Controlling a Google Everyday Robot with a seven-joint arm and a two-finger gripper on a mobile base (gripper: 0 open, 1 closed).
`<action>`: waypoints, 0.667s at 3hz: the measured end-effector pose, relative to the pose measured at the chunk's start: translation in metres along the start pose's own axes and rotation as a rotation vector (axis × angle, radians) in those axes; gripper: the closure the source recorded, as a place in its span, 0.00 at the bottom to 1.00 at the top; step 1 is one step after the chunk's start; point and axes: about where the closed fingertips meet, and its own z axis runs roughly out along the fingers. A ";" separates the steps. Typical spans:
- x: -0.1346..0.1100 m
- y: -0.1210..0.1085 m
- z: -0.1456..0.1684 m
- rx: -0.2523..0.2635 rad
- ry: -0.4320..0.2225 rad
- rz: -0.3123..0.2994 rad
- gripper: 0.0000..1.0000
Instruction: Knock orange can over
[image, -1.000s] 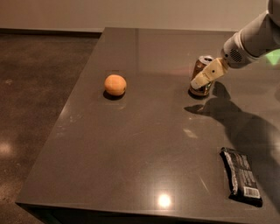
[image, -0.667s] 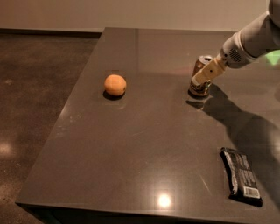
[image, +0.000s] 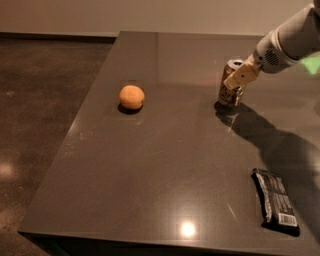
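Observation:
The orange can (image: 229, 90) stands on the dark grey table (image: 165, 165) at the right rear, orange-gold with dark lettering and a silver top. It looks upright, perhaps leaning slightly. My gripper (image: 236, 79) comes in from the upper right on a white arm and overlaps the can's upper right side, with a cream-coloured finger (image: 240, 76) in front of the can's body. It appears to touch the can.
A round orange fruit (image: 132, 97) lies left of centre on the table. A black snack packet (image: 275, 201) lies near the front right corner. The table's left edge drops to a dark floor (image: 40, 125).
The gripper has risen slightly and is closing. The can has shifted slightly.

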 end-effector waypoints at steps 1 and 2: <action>-0.012 0.007 -0.020 0.012 0.034 -0.060 0.95; -0.025 0.017 -0.034 0.015 0.166 -0.157 1.00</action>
